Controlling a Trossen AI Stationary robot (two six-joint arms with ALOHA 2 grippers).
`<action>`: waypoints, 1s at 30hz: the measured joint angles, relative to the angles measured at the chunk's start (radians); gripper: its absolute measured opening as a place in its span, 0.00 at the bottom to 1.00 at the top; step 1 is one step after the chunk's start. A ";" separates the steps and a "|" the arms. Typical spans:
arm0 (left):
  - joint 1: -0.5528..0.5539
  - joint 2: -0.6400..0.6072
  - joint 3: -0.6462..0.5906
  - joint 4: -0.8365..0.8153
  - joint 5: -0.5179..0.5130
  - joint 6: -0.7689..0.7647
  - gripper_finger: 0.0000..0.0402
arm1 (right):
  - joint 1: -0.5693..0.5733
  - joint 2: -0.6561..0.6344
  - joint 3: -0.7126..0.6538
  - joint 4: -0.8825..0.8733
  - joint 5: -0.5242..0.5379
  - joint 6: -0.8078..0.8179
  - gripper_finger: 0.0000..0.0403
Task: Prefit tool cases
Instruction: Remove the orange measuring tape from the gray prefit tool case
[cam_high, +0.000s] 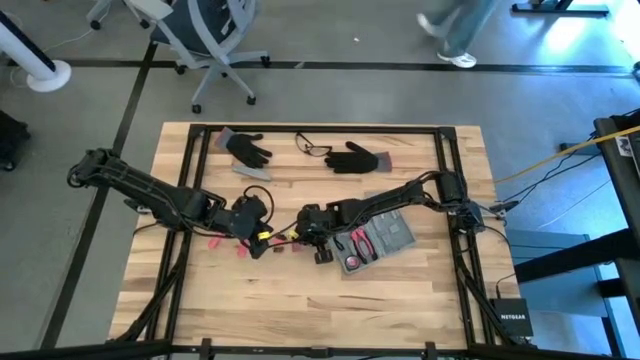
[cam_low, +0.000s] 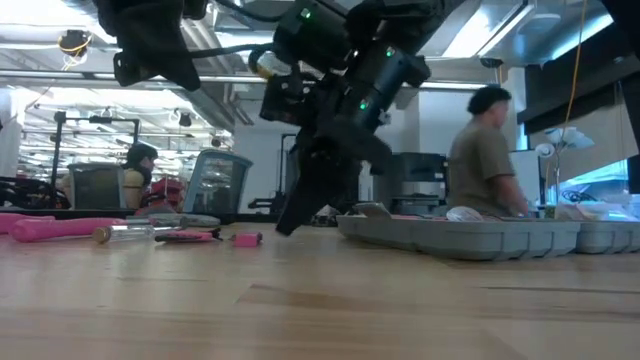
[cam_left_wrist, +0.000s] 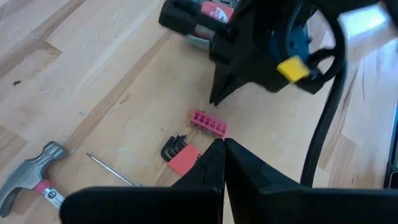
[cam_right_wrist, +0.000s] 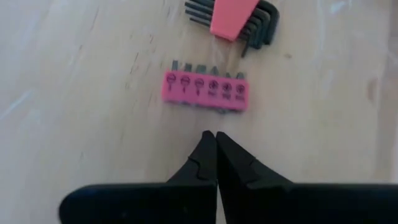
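The right tool (cam_right_wrist: 216, 140) hangs just above the counter (cam_high: 300, 300) with its two fingers pinched tight and nothing between them. A pink bit holder (cam_right_wrist: 204, 91) lies right in front of its tips. Past that holder sits a fan of hex keys (cam_right_wrist: 233, 22) in a red clip.

The left tool (cam_left_wrist: 224, 149) is pinched tight and empty too, close by at about 9 o'clock from the right one.

The open tool case (cam_high: 378, 240) lies near the counter's middle, at about 3 o'clock from the right tool.

To pick up the holder well, I think the right tool should open wide first. Then it can come down over the short sides and squeeze softly.
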 joint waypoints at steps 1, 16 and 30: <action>0.000 0.000 0.000 0.000 0.000 0.000 0.00 | 0.000 -0.010 0.000 -0.027 0.000 -0.003 0.00; -0.018 0.002 0.000 0.002 0.023 0.052 0.00 | 0.001 -0.331 0.000 -0.363 0.068 0.245 0.00; 0.092 0.358 0.001 0.402 0.226 0.089 0.00 | 0.055 -0.528 -0.037 -0.716 0.175 0.663 0.00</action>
